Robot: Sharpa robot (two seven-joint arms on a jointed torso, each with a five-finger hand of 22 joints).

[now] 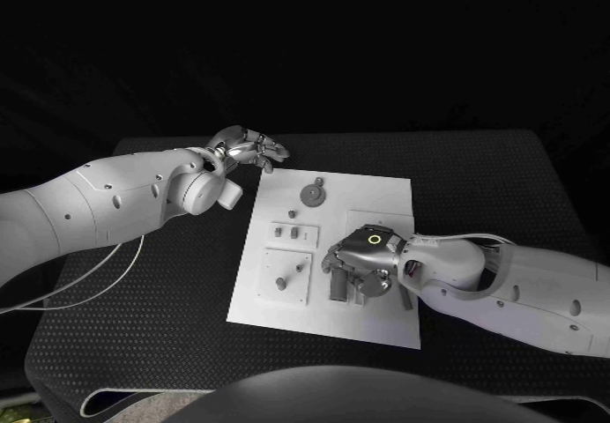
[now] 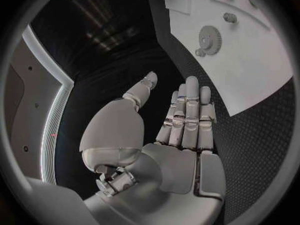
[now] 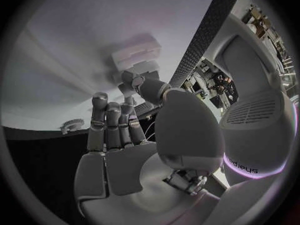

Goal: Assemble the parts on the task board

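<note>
Your right hand [image 1: 360, 263] sat low over the near right part of the task board [image 1: 382, 198], palm down, with its fingers [image 1: 341, 284] pointing left and bent onto a dark upright part [image 1: 338, 288] at the board's near edge. You could not tell from the head view whether those fingers pinched that part or only rested against it. In the right wrist view the same hand [image 3: 134, 145] had its fingers [image 3: 111, 122] held side by side and nearly straight, the thumb [image 3: 147, 87] reaching out toward a pale raised block [image 3: 134, 55] on the white plate; nothing plainly sat between thumb and fingers there.

Your left hand [image 1: 248, 146] hung off the board, just past its far left corner, above the black table [image 1: 152, 344]. In the left wrist view that hand [image 2: 169, 135] was empty, its fingers [image 2: 190, 112] straight and pressed together, the thumb [image 2: 140, 92] standing apart from them.

Out from the hands, the gear [image 1: 313, 192] lay flat on the far part of the board, with a small round part [image 1: 293, 213] just near of it. Two short pegs [image 1: 290, 233] stood in a small raised plate at the left middle, and two more pegs [image 1: 281, 283] stood in the larger raised square at the near left. The left wrist view showed the gear [image 2: 210, 36] too, with a small round piece [image 2: 200, 52] touching its rim
</note>
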